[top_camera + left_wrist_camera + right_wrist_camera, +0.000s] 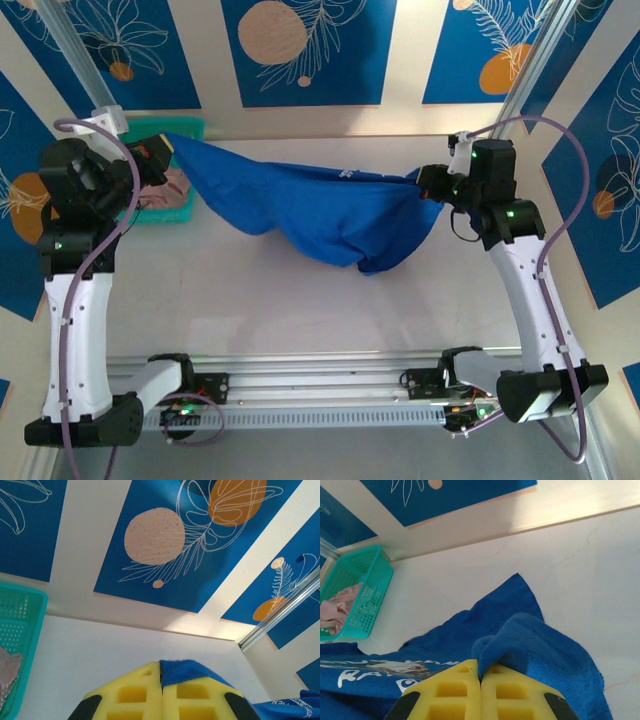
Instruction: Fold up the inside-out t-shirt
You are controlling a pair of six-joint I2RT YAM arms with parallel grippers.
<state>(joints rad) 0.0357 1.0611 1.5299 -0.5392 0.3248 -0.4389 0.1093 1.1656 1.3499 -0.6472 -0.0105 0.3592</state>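
Left claw point(161, 674) has its yellow pads pressed tight together with a corner of the inside-out t-shirt point(192, 671) pinched in the seam. Right claw point(480, 672) is doing the same thing, squeezed shut on a bunched fold of the blue cloth.

Out from there, the overhead view shows the shirt strung between the two claws across the far half of the counter point(300, 310). It's taut along the top edge and sagging in a big crumpled belly in the middle. I can't tell whether that belly is brushing the counter or hanging just off it. Some white print shows near the right claw.

At the far left, just beside the left claw, sits a teal basket point(190, 130) with a pink garment point(172, 190) in it.

As for progress, I'd call it very early. Nothing is folded, there are no clean creases, and the sleeves are lost in the bunching. The shirt needs to be laid flat and smoothed first, then all the actual folds are left to do.
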